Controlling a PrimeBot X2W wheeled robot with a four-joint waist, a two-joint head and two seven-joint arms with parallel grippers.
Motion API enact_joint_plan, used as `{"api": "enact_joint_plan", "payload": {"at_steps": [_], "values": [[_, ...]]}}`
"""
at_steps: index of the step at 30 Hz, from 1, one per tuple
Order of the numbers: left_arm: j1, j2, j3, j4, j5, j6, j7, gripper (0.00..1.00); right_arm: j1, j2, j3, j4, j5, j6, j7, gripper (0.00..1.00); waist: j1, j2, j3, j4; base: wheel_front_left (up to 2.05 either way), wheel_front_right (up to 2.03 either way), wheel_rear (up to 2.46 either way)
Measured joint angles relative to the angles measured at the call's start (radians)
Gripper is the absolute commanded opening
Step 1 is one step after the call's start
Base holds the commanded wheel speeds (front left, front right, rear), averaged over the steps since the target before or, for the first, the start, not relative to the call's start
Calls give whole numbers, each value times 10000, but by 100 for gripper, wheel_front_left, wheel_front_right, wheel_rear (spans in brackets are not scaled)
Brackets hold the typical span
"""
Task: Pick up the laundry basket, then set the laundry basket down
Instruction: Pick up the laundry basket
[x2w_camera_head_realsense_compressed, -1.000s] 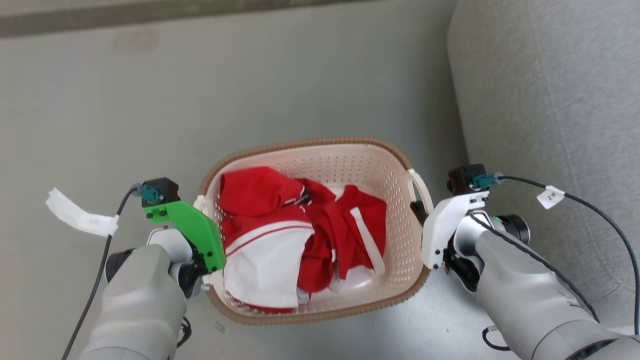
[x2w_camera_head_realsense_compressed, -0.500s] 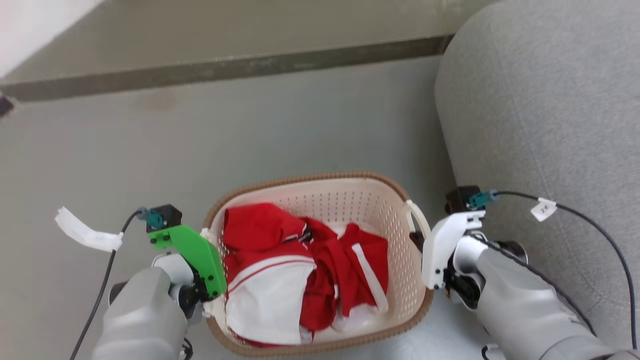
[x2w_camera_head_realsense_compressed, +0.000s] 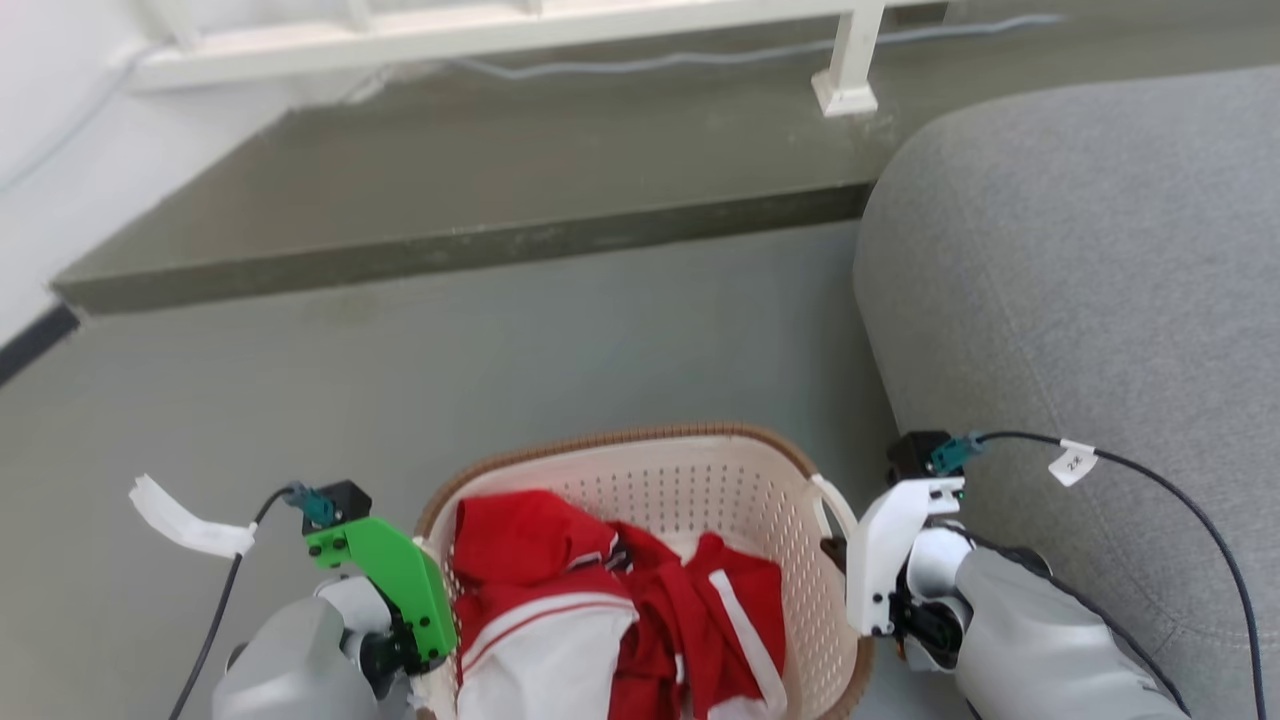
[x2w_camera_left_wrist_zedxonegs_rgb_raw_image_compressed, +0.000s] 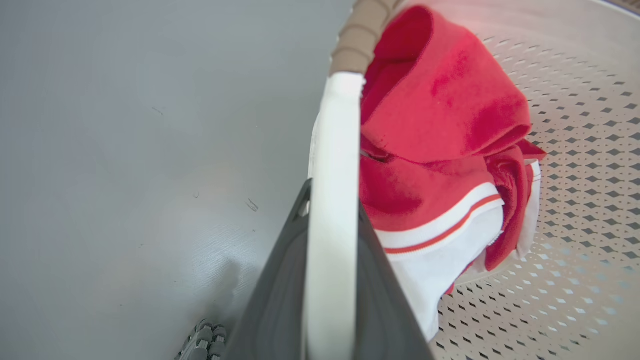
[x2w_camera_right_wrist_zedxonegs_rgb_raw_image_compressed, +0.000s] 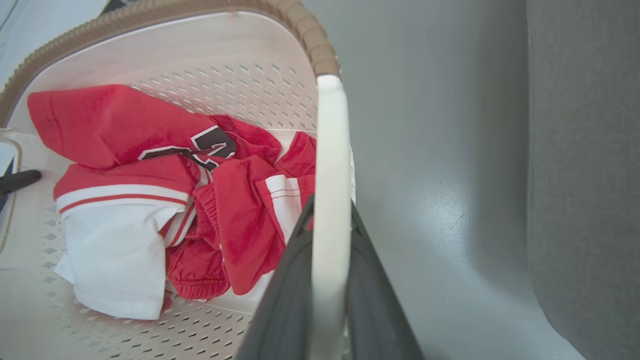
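The laundry basket (x2w_camera_head_realsense_compressed: 640, 440), holding red-and-white clothes (x2w_camera_head_realsense_compressed: 520, 540), lies at the head view's bottom centre. It hangs above the grey floor (x2w_camera_head_realsense_compressed: 500, 350). The left gripper (x2w_camera_left_wrist_zedxonegs_rgb_raw_image_compressed: 332, 200) clamps the left handle (x2w_camera_left_wrist_zedxonegs_rgb_raw_image_compressed: 334, 125), and the right gripper (x2w_camera_right_wrist_zedxonegs_rgb_raw_image_compressed: 330, 205) clamps the right handle (x2w_camera_right_wrist_zedxonegs_rgb_raw_image_compressed: 330, 125). It looks mid-carry — next comes a level, matched lowering beside the grey sofa (x2w_camera_head_realsense_compressed: 1080, 250), then release.

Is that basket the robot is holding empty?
No, red and white clothes lie bunched inside the laundry basket.
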Motion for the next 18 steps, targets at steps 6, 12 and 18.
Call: {"api": "enact_joint_plan", "payload": {"at_steps": [6,12,18], "values": [[188,-2,0,31,-13,0,159,0,157,10,36,42,221,0,207,0,0,0,-493,-62,0,0,0],[221,-2,-2,31,-140,0,249,0,164,10,33,61,351,0,284,0,0,0,-705,-123,0,0,0],[299,-2,-4,33,-182,8,326,0,189,10,36,67,437,0,288,0,0,0,-795,-141,0,0,0]]}}
